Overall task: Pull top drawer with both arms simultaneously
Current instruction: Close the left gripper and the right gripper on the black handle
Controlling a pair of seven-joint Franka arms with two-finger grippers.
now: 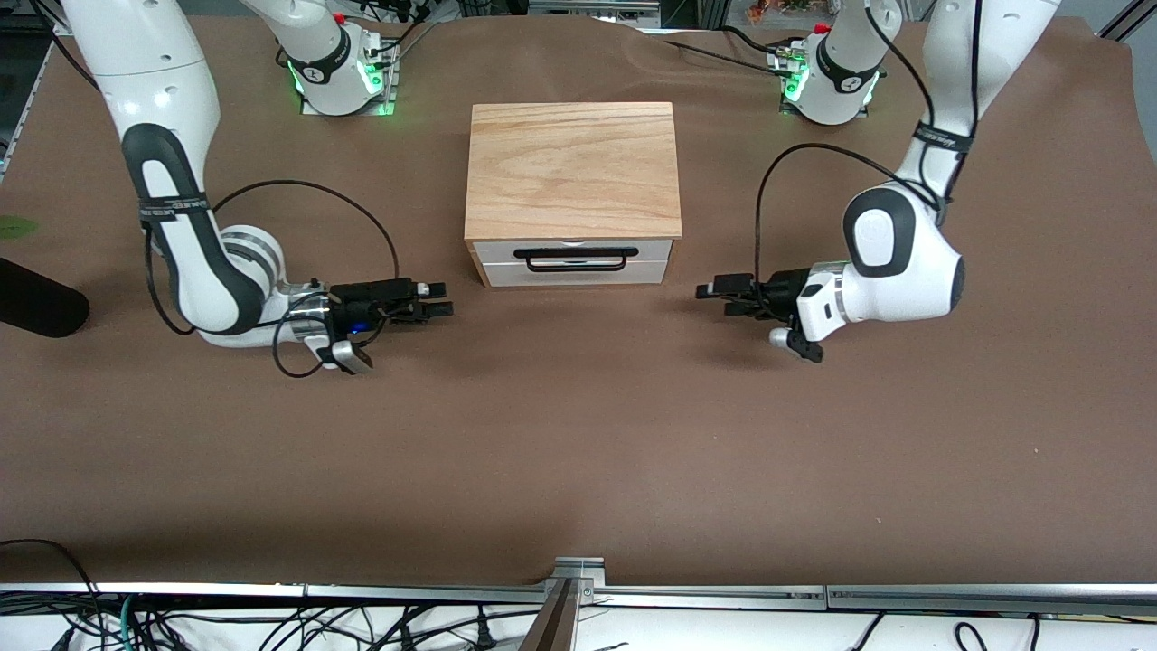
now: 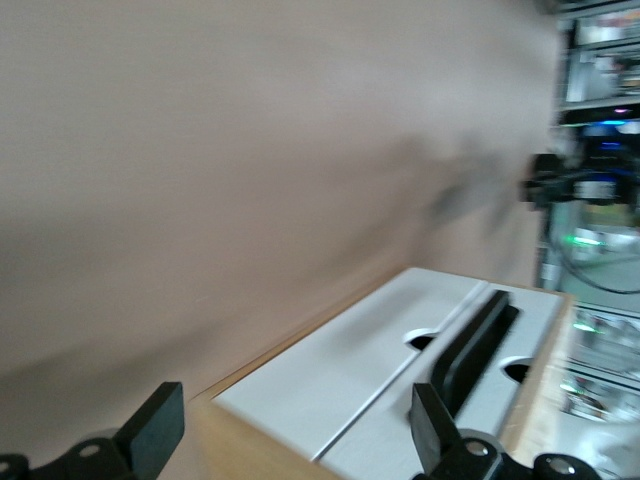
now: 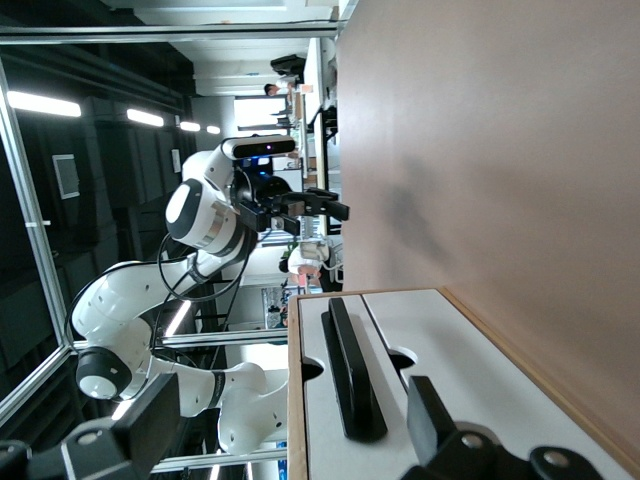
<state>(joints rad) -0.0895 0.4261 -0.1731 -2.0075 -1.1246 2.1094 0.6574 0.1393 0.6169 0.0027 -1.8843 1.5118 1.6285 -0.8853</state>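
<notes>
Spreading is seen in both sets of jaws, nothing held between them. The left gripper (image 1: 711, 298) is held well above the bare worktop (image 1: 578, 452), beside the cabinet (image 1: 572, 167) toward the left arm's end, pointed at it. The right gripper (image 1: 440, 299) is held likewise toward the right arm's end, mirrored. Both are apart from the cabinet. The top drawer (image 1: 572, 250) is seen shut, flush in the cabinet front, its black handle (image 1: 576, 259) untouched, with the lower panel (image 1: 575, 274) just beneath. The drawer front and handle are also shown in the left wrist view (image 2: 470, 350) and right wrist view (image 3: 350, 370). The cabinet is set mid-worktop between the two arm bases.
</notes>
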